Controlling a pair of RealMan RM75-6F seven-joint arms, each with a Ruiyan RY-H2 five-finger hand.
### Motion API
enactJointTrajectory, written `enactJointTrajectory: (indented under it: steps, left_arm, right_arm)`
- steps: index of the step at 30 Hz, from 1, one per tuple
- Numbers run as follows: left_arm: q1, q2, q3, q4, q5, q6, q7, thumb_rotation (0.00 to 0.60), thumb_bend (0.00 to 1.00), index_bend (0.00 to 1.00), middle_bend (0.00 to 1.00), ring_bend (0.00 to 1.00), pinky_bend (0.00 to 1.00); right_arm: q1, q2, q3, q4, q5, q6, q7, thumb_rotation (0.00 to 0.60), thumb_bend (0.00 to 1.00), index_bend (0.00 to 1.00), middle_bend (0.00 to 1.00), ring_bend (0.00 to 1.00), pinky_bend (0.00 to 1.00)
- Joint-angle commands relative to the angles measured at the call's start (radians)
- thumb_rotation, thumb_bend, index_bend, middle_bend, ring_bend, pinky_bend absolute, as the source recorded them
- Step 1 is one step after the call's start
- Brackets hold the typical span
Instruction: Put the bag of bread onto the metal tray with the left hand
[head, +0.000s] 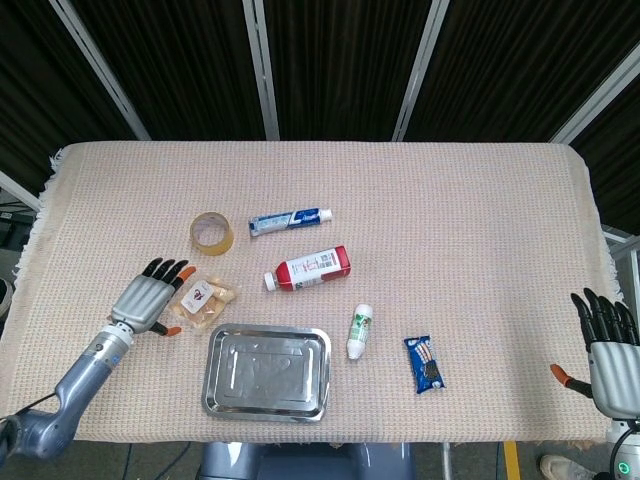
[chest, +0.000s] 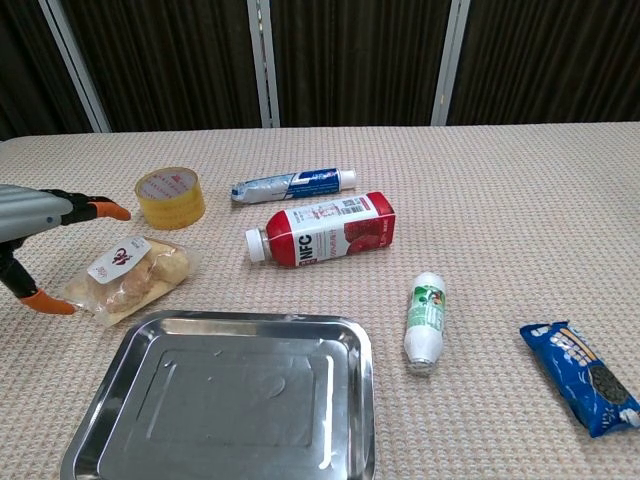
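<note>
The metal tray (head: 267, 370) sits near the front edge of the tabletop (head: 450, 250), and nothing lies inside it; its shiny floor shows only reflections in the chest view. The bag of bread (head: 203, 302) lies on the cloth just beyond the tray's far left corner, close to it but apart from its rim.

The left hand (head: 148, 301) is just left of the bag with its fingers spread apart and holding nothing. In the chest view the thumb tip lies near the bag's near end and the other fingertips reach over toward its far end, so the bag sits between them; whether any tip touches the wrapper cannot be told.

The right hand (head: 608, 352) is at the front right corner, over the cloth, fingers open and empty.

A roll of tape (head: 212, 232) lies beyond the bag, a toothpaste tube (head: 289, 220) to its right, and a red carton (head: 308, 268) on its side beyond the tray. A small white bottle (head: 360, 331) and a blue cookie packet (head: 424, 363) lie to the tray's right. The far right part and far strip of the cloth are bare.

The head view shows both hands and the left forearm; the chest view shows only the left hand's fingers and none of the right hand.
</note>
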Motion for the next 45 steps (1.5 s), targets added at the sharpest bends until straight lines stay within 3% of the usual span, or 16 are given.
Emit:
enactJointTrajectory:
  steps: [1, 7, 12, 15, 20, 27, 34, 45]
  left_arm:
    - [-0.027, -0.038, -0.002, 0.029, -0.031, -0.019, 0.009, 0.495, 0.06, 0.05, 0.0, 0.0, 0.0]
    - [-0.05, -0.107, 0.001, 0.092, -0.022, -0.011, -0.032, 0.495, 0.06, 0.13, 0.0, 0.0, 0.01]
    - [-0.053, -0.172, 0.009, 0.155, 0.042, 0.022, -0.123, 0.573, 0.14, 0.25, 0.02, 0.05, 0.23]
    - [-0.047, -0.203, 0.019, 0.199, 0.091, 0.061, -0.174, 0.6, 0.25, 0.36, 0.1, 0.16, 0.38]
    - [-0.027, -0.237, 0.023, 0.251, 0.155, 0.152, -0.251, 0.6, 0.39, 0.54, 0.26, 0.31, 0.5]
    - [0.001, -0.231, 0.017, 0.273, 0.223, 0.271, -0.354, 0.6, 0.43, 0.59, 0.32, 0.34, 0.52]
    - [0.016, -0.143, 0.045, 0.116, 0.338, 0.362, -0.479, 0.6, 0.44, 0.6, 0.34, 0.34, 0.52]
    - [-0.041, -0.161, 0.126, 0.027, 0.458, 0.289, -0.501, 0.6, 0.44, 0.58, 0.34, 0.34, 0.51]
  right_arm:
    - [-0.001, 0.0, -0.001, -0.001, -0.001, 0.001, -0.002, 0.6, 0.0, 0.01, 0.0, 0.0, 0.0]
    - [-0.006, -0.003, -0.002, 0.002, 0.004, 0.0, -0.002, 0.6, 0.0, 0.01, 0.0, 0.0, 0.0]
    - [-0.01, -0.003, -0.001, 0.005, 0.011, -0.003, 0.004, 0.6, 0.0, 0.01, 0.0, 0.0, 0.0]
    - [-0.009, -0.002, 0.0, 0.006, 0.01, -0.004, 0.008, 0.6, 0.0, 0.01, 0.0, 0.0, 0.0]
    - [-0.008, -0.002, 0.001, 0.01, 0.011, -0.008, 0.013, 0.6, 0.0, 0.01, 0.0, 0.0, 0.0]
    - [-0.006, -0.003, 0.002, 0.011, 0.01, -0.012, 0.014, 0.6, 0.0, 0.01, 0.0, 0.0, 0.0]
    - [-0.002, -0.003, 0.003, 0.007, 0.007, -0.016, 0.006, 0.6, 0.0, 0.01, 0.0, 0.0, 0.0]
    - [-0.007, 0.002, 0.002, 0.0, 0.009, -0.013, 0.001, 0.6, 0.0, 0.01, 0.0, 0.0, 0.0]
